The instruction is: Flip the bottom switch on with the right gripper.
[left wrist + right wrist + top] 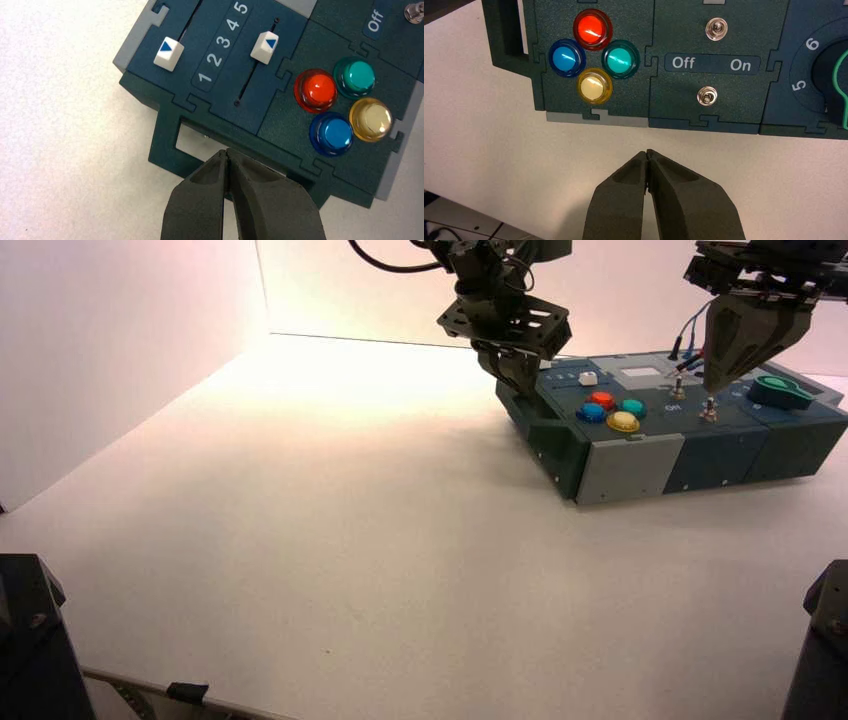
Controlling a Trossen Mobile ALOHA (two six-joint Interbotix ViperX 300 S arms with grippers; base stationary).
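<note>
- we judge the step in hand to be the approach: the right gripper (712, 390) hangs above the right half of the box (640, 465), its tapered tip just over the bottom switch (709, 410) in the high view, and we cannot tell whether it touches the lever
- in the right wrist view the right gripper (647, 153) has its jaws clenched tip to tip on nothing, which suits a push rather than a grasp
- the bottom switch (706, 96) sits on the dark panel between the four coloured buttons (593, 50) and the green knob (841, 80); it lies just below the "off / on" label (713, 63), with the twin toggle (716, 28) on the label's other side
- we see the lever nearly end-on, so its long axis stands roughly up out of the panel; which way it leans, toward off or on, we cannot tell
- the next move, as we judge it, calls for setting the closed tip against the lever on the "off" side and sweeping toward "on", along the line of the label; the lever is tiny, so the tip could slip past it
- the left gripper (227, 155) has its jaws pressed together on the handle-like frame (167, 135) at the box's left end, seemingly steadying it
</note>
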